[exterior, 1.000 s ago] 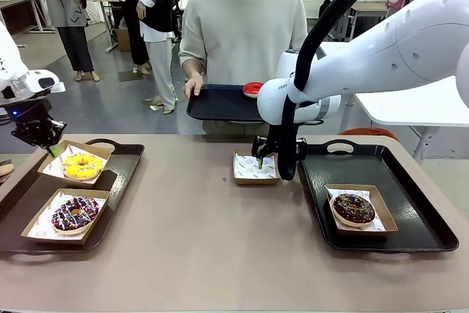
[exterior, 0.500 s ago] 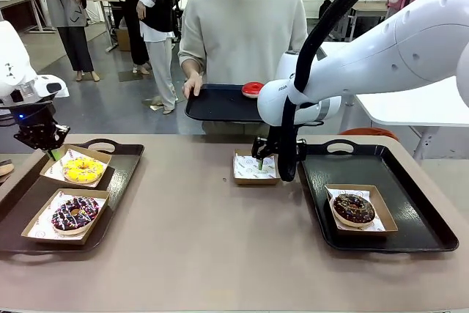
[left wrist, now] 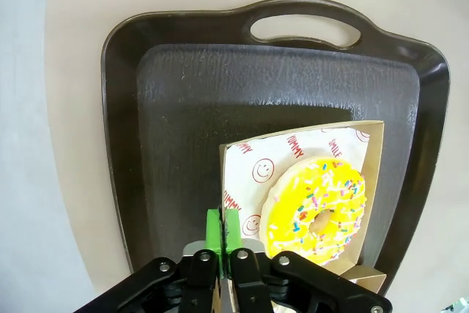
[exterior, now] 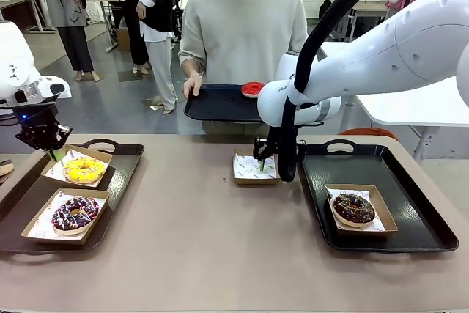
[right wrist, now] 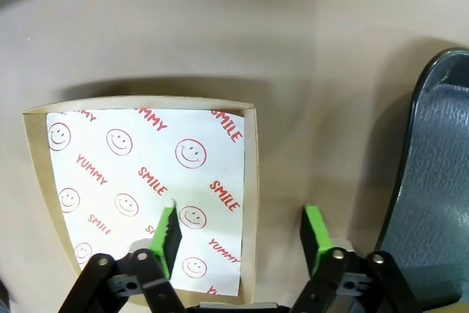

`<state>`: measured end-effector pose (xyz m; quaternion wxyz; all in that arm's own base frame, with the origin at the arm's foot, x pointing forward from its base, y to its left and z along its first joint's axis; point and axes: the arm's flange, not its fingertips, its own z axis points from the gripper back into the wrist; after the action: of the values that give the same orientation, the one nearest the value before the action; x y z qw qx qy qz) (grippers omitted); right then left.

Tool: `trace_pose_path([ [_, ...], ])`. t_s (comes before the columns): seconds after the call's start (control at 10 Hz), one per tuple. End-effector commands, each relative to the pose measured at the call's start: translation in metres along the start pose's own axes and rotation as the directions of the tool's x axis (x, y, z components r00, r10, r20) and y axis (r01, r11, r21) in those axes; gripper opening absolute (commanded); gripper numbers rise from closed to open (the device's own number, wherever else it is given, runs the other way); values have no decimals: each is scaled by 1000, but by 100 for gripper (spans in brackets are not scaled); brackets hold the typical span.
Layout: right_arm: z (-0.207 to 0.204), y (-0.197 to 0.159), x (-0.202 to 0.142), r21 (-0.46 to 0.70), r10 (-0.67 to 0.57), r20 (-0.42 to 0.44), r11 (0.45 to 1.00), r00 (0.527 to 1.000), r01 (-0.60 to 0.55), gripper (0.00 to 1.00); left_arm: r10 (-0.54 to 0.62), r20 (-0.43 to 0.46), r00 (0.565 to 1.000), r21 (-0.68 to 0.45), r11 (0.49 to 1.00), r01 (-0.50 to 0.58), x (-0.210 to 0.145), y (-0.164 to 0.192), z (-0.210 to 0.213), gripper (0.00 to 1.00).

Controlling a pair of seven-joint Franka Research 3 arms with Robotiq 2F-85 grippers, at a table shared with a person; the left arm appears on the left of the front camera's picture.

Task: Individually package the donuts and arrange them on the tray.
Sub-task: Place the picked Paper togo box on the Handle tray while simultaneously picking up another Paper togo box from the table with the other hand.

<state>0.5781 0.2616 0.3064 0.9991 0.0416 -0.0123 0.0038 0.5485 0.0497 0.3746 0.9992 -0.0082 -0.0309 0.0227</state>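
Front view: a beige table [exterior: 198, 240] carries a dark plastic tray [exterior: 126, 153] at the left holding two shallow brown cardboard boxes, one with the yellow sprinkled ring donut [exterior: 83, 168] and one with a chocolate sprinkled donut [exterior: 75, 212]. A second dark tray [exterior: 410, 234] at the right holds another boxed chocolate donut [exterior: 353, 208]. Between the trays sits an empty cardboard box lined with smiley-printed paper [exterior: 249, 168]. Across the table a person's hand [exterior: 193, 84] holds a third black tray [exterior: 216, 104] bearing a glossy red donut [exterior: 252, 89], part hidden by the right arm. The left gripper [exterior: 53, 153] points down at the far corner of the yellow donut's box [left wrist: 370, 137]; in the left wrist view its green pads [left wrist: 222, 226] are pinched on that box's edge, whose near part is cut off. The right gripper [right wrist: 242, 236] hangs upright with its fingers spread, straddling the empty box's side wall, one pad over the paper and one over bare table.
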Motion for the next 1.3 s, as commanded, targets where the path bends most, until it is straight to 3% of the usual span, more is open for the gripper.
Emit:
trace_pose_path([
  [0.0,-1,-1,-8,-10,-3,34,1000,999,3,0,21,-11,1000,9,1000,-21,3,-2,1,61],
  [0.1,1,0,-9,-11,-3,39,1000,999,3,0,22,-14,1000,6,1000,-22,3,-2,1,100],
  [0.2,1,0,-8,-13,-7,42,1000,999,7,0,23,-16,1000,2,1000,-23,3,-1,1,64],
  [0.3,1,0,-8,-15,-9,42,1000,999,10,14,25,-17,1000,1,1000,-25,3,0,2,100],
  [0.4,1,0,-8,-18,-11,43,1000,999,12,3,26,-19,999,0,1000,-26,3,0,2,84],
  [0.5,2,0,-8,-20,-11,44,1000,999,12,0,27,-21,999,-4,1000,-27,2,1,3,100],
  [1.2,7,2,-6,-25,-41,35,999,999,42,0,24,-29,999,-48,999,-25,1,7,10,100],
])
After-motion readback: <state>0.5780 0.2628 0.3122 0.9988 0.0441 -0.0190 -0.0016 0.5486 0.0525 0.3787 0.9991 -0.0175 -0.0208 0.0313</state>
